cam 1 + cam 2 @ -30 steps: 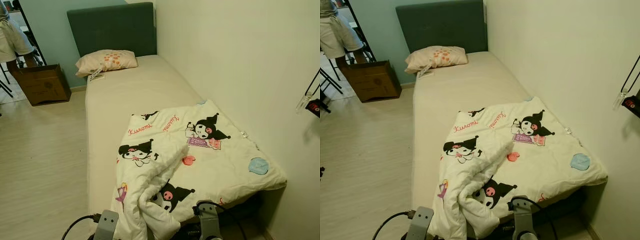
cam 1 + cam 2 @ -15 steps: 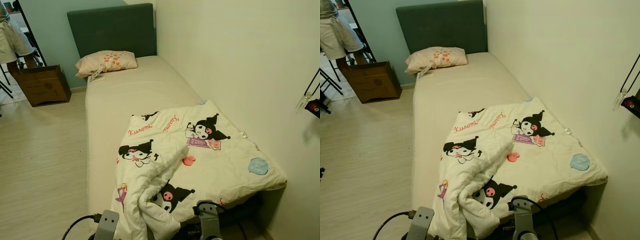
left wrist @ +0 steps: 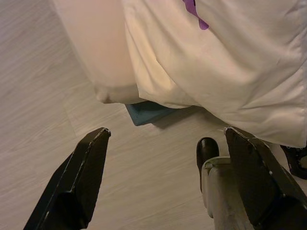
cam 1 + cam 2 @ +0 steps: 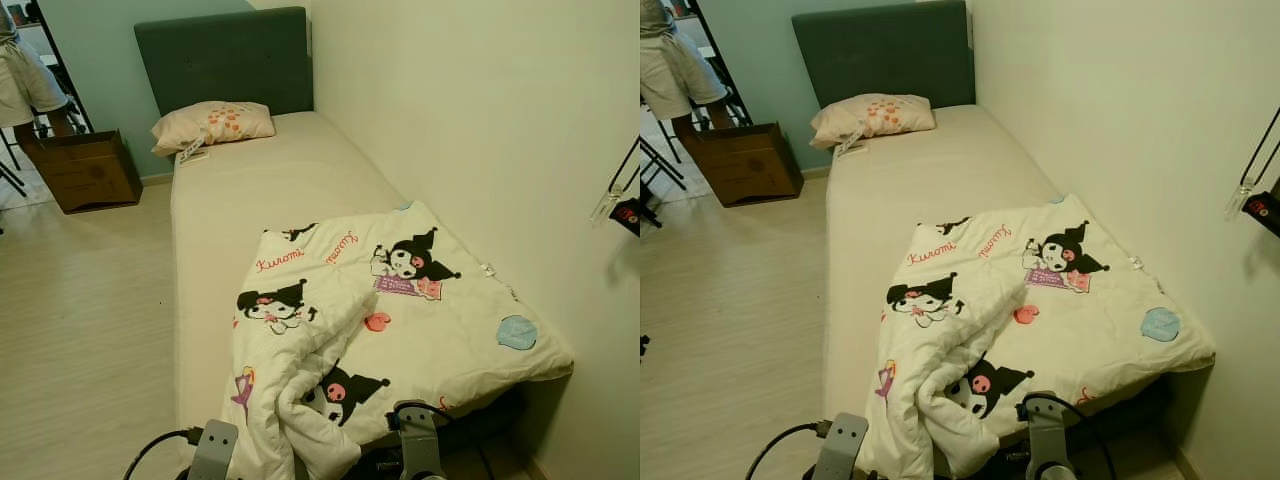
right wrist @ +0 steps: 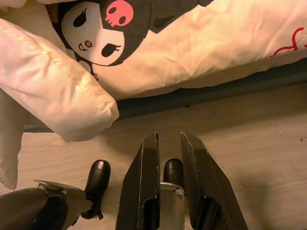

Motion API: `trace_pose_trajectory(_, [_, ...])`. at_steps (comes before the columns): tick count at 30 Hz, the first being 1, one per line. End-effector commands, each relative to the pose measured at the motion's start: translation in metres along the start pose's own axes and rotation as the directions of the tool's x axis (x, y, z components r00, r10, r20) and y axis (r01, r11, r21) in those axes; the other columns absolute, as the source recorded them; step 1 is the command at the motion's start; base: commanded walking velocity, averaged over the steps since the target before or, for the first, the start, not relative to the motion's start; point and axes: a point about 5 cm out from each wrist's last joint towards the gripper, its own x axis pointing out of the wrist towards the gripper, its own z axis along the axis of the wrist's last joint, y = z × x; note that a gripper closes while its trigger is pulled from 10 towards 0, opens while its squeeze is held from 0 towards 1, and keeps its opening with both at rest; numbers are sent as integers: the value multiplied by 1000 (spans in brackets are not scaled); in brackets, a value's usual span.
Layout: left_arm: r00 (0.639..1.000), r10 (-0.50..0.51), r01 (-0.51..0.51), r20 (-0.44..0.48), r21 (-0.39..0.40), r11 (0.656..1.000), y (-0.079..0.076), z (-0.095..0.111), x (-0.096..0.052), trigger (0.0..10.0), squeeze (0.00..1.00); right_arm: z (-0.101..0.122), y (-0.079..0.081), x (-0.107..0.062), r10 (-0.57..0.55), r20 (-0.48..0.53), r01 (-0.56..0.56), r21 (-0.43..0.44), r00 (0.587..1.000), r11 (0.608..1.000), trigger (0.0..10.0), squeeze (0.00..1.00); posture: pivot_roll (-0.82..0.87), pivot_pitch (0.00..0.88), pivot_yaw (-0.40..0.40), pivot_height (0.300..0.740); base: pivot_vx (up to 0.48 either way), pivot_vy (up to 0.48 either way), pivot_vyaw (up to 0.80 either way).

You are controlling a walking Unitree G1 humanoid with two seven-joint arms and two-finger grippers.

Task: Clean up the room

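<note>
The quilt (image 4: 390,320), white with black-and-pink cartoon characters, lies bunched over the near end of the bed (image 4: 260,190). Its right part is spread fairly flat toward the wall (image 4: 480,120), while its near left corner is folded back on itself in a thick rumpled roll that spills over the foot of the mattress toward the floor (image 4: 80,320). Compared with the pictures from a second and half a second ago, nothing of it has shifted: same folds, same overhang, and the camera holds almost the same aim. So the tidying seems to be at a pause, with the robot standing at the foot of the bed and the spreading of the cover not yet begun.

Both arms hang low, just in front of the hanging fabric. The left gripper (image 3: 163,177) has its fingers spread wide apart with nothing between them, pointing at the floorboards below the drooping edge. The right gripper (image 5: 169,177) has its fingers drawn close together, a narrow gap left, gripping nothing; the rolled corner sits just beyond them.

Farther off, a pillow (image 4: 212,122) rests at the far end against the dark green headboard (image 4: 225,60), with a small tag-like item (image 4: 192,153) just beside it. A cardboard box (image 4: 82,170) stands on the floor to the far left, and a person (image 4: 25,75) stands beyond it at the doorway.
</note>
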Motion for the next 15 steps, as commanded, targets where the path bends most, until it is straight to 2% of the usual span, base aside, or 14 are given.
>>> trace_pose_trajectory(1, [1000, 3, -3, -23, -7, 1000, 2, -4, -1, 10000, 0, 0, 3, 0, 11, 6, -11, 5, 1000, 1000, 10000, 0, -41, 54, 10, 740, 0, 0, 0])
trace_pose_trajectory(13, [1000, -27, 26, -3, -57, 998, -3, -3, -2, 10000, 0, 0, -1, -1, 2, 13, -2, 2, 1000, 1000, 10000, 0, -50, 60, 16, 740, 0, 0, 0])
trace_pose_trajectory(15, [999, -37, 37, -8, -57, 998, -4, -4, -2, 10000, 0, -6, -1, -2, 3, -14, -3, 12, 1000, 1000, 10000, 0, -46, 65, 17, 740, 0, 0, 0])
